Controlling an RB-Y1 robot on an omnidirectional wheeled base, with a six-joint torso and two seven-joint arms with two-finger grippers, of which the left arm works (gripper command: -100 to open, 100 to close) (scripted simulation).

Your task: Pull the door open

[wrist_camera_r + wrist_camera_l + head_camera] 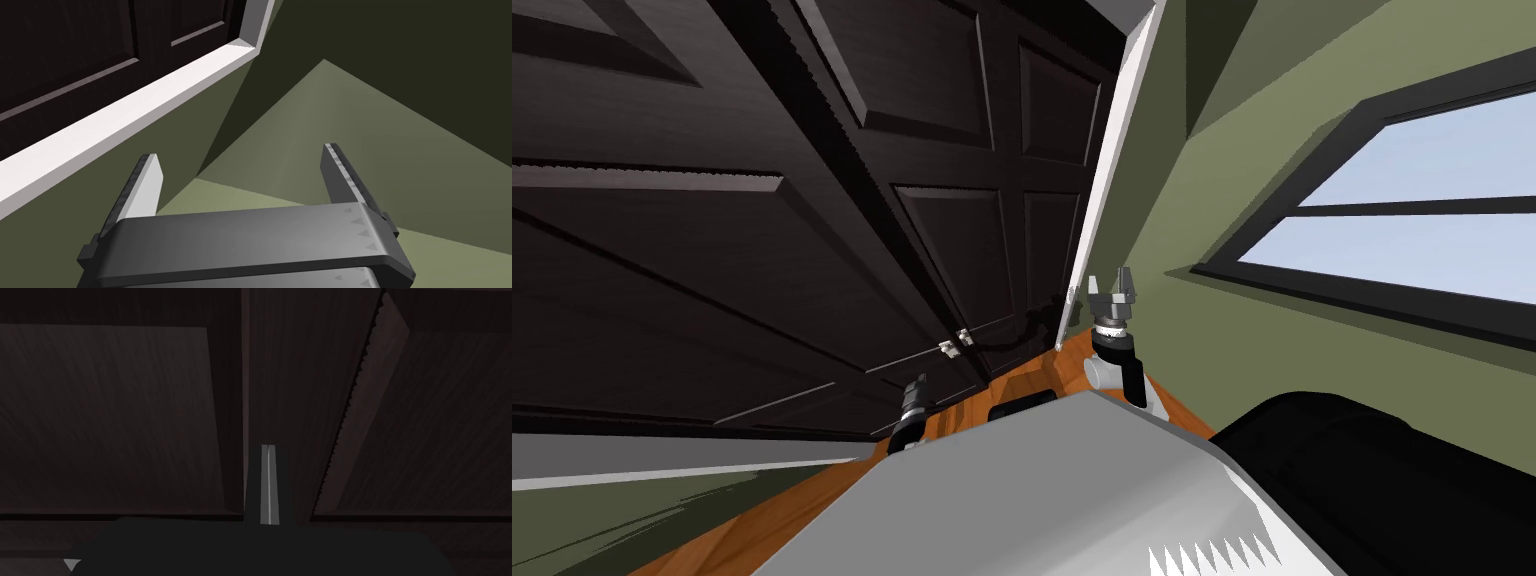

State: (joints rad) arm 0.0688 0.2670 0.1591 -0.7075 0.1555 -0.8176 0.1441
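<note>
Dark door (812,220) filled upper left of head frame; its handles (957,343) sat just up-right of my left tool (917,382), blades together, the nearer arm. On my right tool (1110,283), centre-right, blades were apart.

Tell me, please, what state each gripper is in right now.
Left gripper: shut, holding nothing.
Right gripper: open, empty.
</note>
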